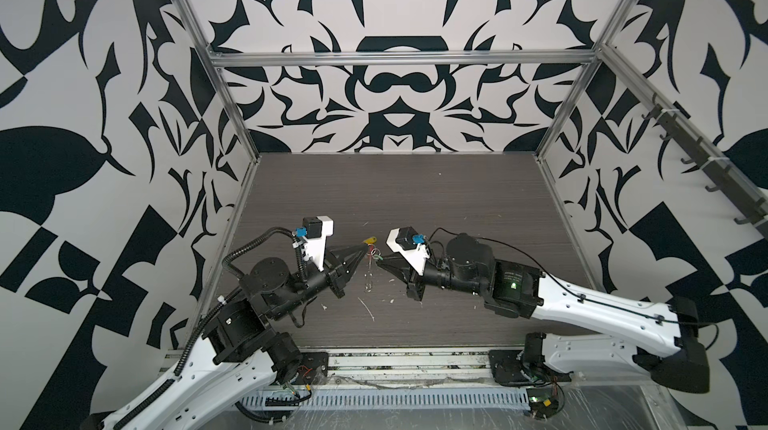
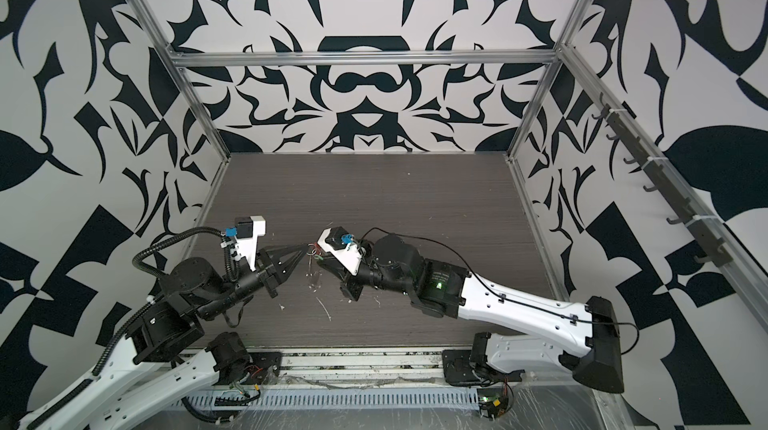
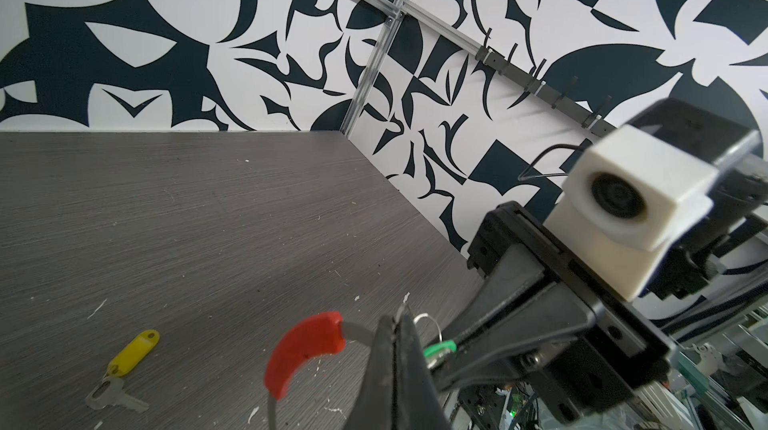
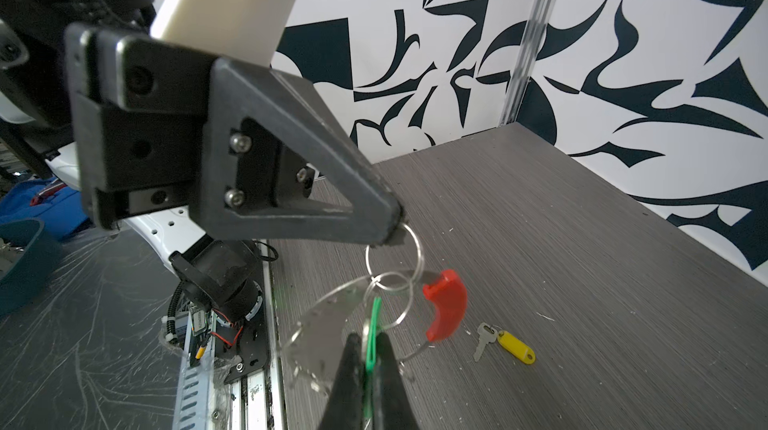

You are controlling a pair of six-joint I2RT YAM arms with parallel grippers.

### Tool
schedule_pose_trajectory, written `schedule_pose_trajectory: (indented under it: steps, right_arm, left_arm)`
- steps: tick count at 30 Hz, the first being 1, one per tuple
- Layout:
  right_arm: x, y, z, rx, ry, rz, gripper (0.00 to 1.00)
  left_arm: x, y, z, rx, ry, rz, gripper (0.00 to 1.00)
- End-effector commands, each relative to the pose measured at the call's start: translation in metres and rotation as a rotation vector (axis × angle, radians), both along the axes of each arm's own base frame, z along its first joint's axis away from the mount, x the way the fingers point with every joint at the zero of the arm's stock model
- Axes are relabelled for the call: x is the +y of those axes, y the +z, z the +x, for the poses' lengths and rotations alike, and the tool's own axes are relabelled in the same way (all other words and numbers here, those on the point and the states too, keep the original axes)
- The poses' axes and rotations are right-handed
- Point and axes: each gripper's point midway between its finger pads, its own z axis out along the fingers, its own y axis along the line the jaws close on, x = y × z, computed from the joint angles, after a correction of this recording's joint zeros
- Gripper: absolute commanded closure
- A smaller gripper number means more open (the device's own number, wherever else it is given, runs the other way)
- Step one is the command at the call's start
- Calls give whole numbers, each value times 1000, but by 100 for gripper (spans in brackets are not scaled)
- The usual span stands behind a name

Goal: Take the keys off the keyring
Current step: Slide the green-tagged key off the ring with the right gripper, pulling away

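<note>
Your left gripper (image 4: 395,235) is squeezed tight on the keyring (image 4: 446,307) (held up off the table (image 4: 582,241)). Your right gripper (image 4: 370,345) is pinching the green key tag (image 4: 376,320) just beside it. The yellow key tag (image 4: 515,347) lies on the table, well apart.

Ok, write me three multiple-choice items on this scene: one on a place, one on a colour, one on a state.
1. The yellow tag lies: A) on the table, B) in a bowl, C) on a shelf.
2. The keyring sleeve is: A) blue, B) white, C) red.
3. The right tool is: A) wide open, B) shut on the green tag, C) out of view.
Key: 1 A, it rests flat beside a silver key; 2 C, plainly red in both wrist views; 3 B, it pinches the green plastic.
</note>
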Motion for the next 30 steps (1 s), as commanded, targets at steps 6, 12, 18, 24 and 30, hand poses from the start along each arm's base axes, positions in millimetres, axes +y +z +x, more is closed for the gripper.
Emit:
schedule_pose_trajectory:
  steps: [6,12,18,24,30]
  right_arm:
    - [26,33,-20,-44,128,85,100]
    - [23,25,-21,-16,121,75,100]
    - [-14,13,-15,4,10,72,100]
    - [-63,-25,22,143,-166,58,100]
    - [-114,-108,66,402,-388,17,100]
  left_arm:
    - [-4,4,7,-9,19,-53,100]
    - [0,2,10,-18,43,-42,100]
    - [10,-3,14,-25,102,-25,100]
    - [19,-16,21,-14,165,-19,100]
    - [20,-25,20,-2,165,-14,100]
